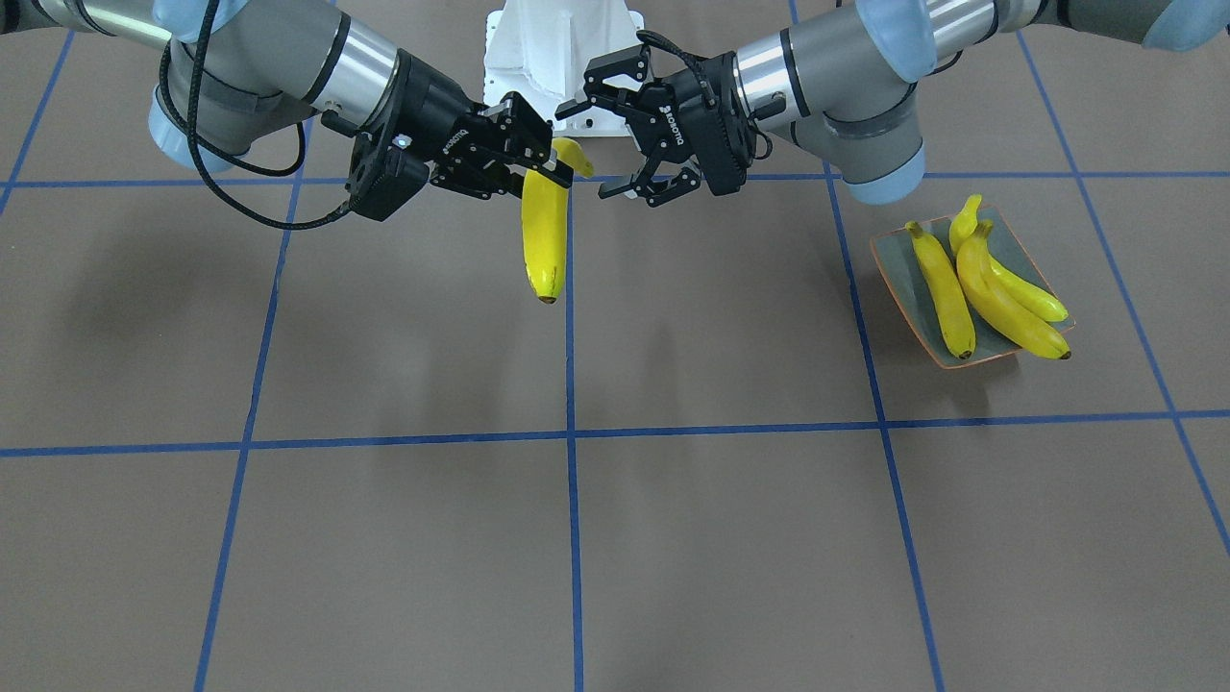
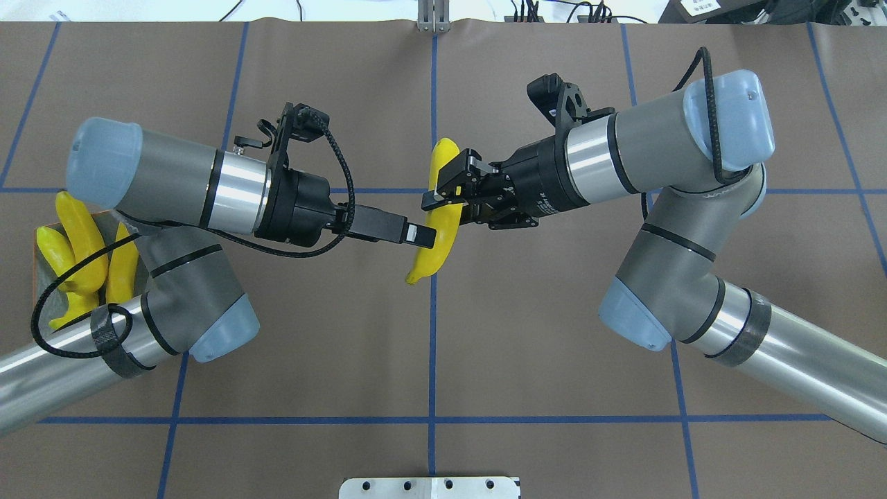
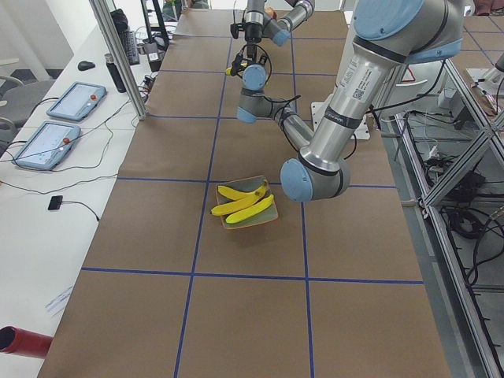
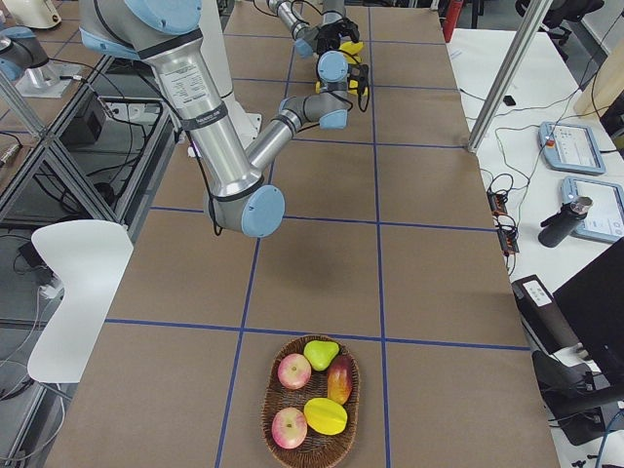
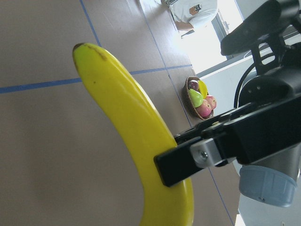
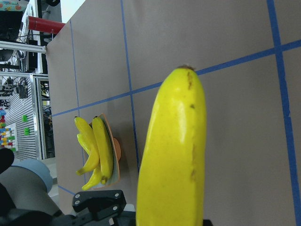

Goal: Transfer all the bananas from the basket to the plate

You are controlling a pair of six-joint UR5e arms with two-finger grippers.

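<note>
My right gripper is shut on the upper end of a yellow banana and holds it hanging tip-down above the table's middle. The banana also shows in the overhead view, the left wrist view and the right wrist view. My left gripper is open and empty, its jaws spread right beside the banana's top end, not touching it. The grey-green plate with an orange rim holds three bananas on my left side, partly hidden under my left arm in the overhead view.
A wicker basket with apples, a pear and other fruit stands at the table's end on my right; no banana shows in it. The robot's white base is behind the grippers. Blue tape lines cross the brown table.
</note>
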